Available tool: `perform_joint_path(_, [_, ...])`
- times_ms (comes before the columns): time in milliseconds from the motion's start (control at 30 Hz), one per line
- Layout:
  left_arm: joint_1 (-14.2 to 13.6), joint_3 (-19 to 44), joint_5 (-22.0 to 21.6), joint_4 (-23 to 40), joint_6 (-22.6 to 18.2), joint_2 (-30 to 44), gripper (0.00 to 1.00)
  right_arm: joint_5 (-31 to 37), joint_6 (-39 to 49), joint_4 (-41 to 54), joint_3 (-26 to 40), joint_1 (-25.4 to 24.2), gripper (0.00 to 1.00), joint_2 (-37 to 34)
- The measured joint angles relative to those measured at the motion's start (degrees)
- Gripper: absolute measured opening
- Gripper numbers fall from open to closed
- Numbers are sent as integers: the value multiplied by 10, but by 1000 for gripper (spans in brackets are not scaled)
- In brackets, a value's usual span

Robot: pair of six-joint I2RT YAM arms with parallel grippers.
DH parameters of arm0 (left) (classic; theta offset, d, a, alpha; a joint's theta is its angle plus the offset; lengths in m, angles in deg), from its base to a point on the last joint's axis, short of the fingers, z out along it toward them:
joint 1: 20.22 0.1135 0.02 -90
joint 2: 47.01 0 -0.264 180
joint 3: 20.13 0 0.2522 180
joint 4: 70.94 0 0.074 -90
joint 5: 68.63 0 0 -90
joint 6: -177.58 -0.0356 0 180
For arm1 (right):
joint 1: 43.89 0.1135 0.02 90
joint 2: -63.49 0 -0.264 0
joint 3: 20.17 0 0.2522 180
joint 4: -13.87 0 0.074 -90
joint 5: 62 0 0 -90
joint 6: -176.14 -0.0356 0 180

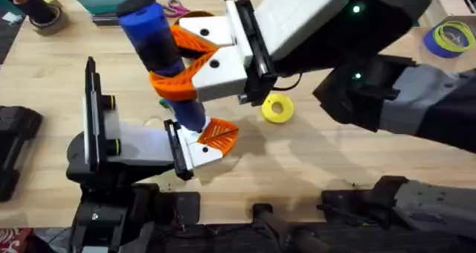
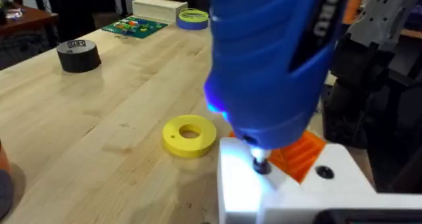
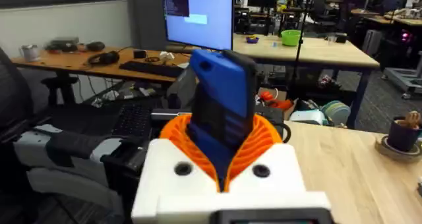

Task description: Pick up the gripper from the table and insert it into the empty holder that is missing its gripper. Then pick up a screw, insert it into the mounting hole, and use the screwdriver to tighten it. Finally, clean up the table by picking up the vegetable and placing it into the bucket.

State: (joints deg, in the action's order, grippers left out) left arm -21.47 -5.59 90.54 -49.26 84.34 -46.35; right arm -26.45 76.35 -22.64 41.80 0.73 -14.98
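Right gripper (image 1: 195, 56): the jaws are pressed onto the screwdriver (image 1: 160, 48), which is pinched upright between the orange ribbed pads (image 3: 264, 141).
Screwdriver tip: it is seated at a hole in the white holder (image 2: 290, 191), lit by the tool's own light; the screw itself cannot be made out.
Left gripper (image 1: 212, 140): it is held low over the table with an orange finger (image 1: 221, 132) in its white mount; whether its jaws are spread cannot be told.
Step judged: the screw is being tightened.
Risk, slip: the tip may be thrown off the head if the tool is tilted.
Risk, shift: the holder may be pushed aside by heavy downward pressure, and the yellow ring (image 1: 277, 109) just beside may be knocked.
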Motion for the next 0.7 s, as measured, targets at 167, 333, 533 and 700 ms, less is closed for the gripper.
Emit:
perform_joint_path(167, [0, 0, 0, 0, 0, 0, 4, 0, -3, -26, -10, 0, 24, 0])
perform_joint_path(333, [0, 0, -2, 0, 0, 0, 4, 0, -8, -70, -29, 0, 24, 0])
perform_joint_path(533, [0, 0, -2, 0, 0, 0, 4, -2, -10, -73, -30, 0, 24, 0])
perform_joint_path(700, [0, 0, -1, 0, 0, 0, 4, -5, -14, -74, -30, 0, 24, 0])
